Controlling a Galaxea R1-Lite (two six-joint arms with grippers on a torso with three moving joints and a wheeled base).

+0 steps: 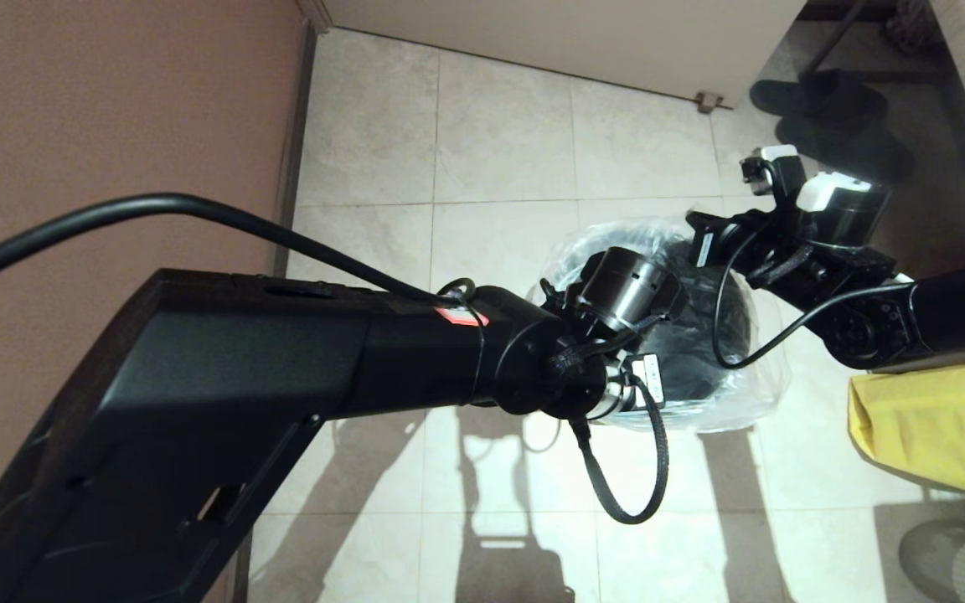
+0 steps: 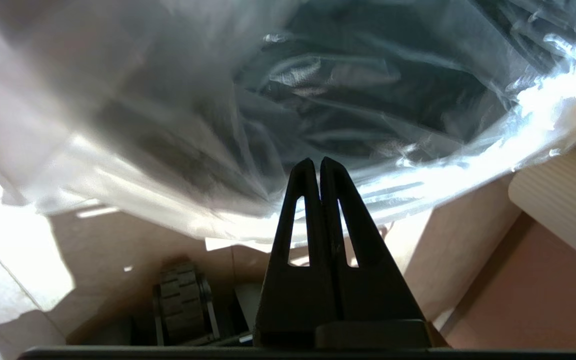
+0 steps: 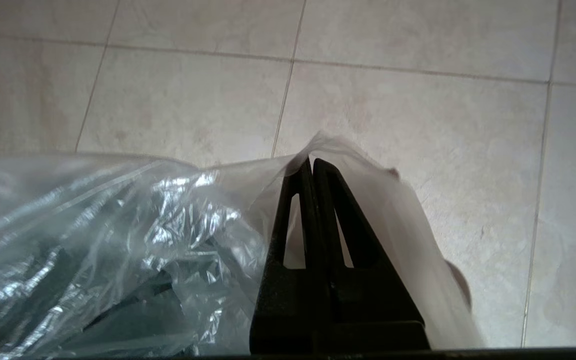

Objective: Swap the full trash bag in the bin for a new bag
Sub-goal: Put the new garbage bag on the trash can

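The new bag [image 1: 750,394] is clear, crinkly film spread over and around the bin [image 1: 696,360], which shows only as a dark round shape through the plastic. My left gripper [image 2: 316,162] is at the bag's near-left side, shut, with creases in the film [image 2: 178,150] running to its tips. On the far-right side my right gripper [image 3: 313,161] is shut on the bag's edge [image 3: 248,170], which drapes over both fingers. In the head view the wrists hide both sets of fingers.
An opaque yellow bag [image 1: 935,419] lies at the right edge, close under my right arm. Dark slippers [image 1: 826,109] sit at the back right near a white door [image 1: 566,33]. A brown wall [image 1: 114,109] runs along the left. My base wheel [image 2: 180,300] stands below the left gripper.
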